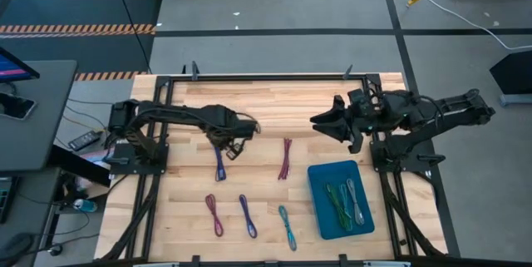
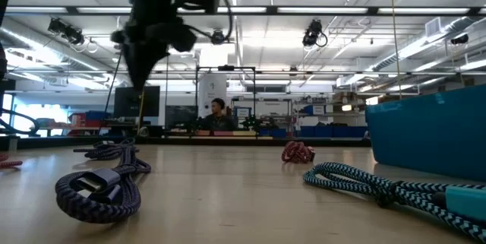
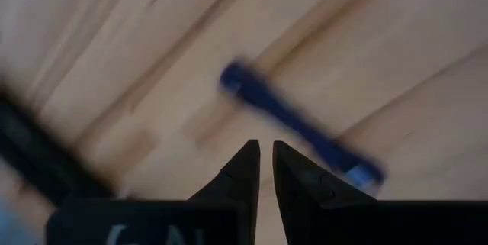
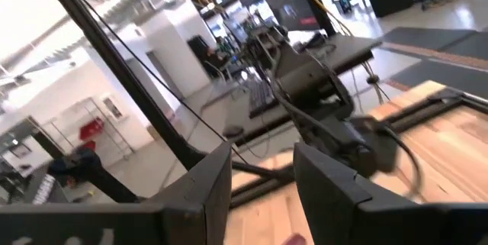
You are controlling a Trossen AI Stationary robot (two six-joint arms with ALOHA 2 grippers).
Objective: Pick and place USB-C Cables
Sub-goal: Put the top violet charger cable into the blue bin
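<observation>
While the left gripper (image 1: 231, 152) hovers with its fingers nearly together over the blue cable (image 1: 220, 165), holding nothing, 4 more cables lie loose on the wooden table (image 1: 266, 101). 3 cables sit in the blue tray (image 1: 320, 205), and the right gripper (image 1: 326, 121) waits raised, fingers apart

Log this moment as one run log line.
left gripper: shut, empty, above blue cable | right gripper: open, waiting | bin: three cables

Three cables (image 1: 347, 203) in the tray (image 1: 319, 185) at right, five cables (image 1: 248, 215) on the table (image 1: 274, 105) left of it
</observation>
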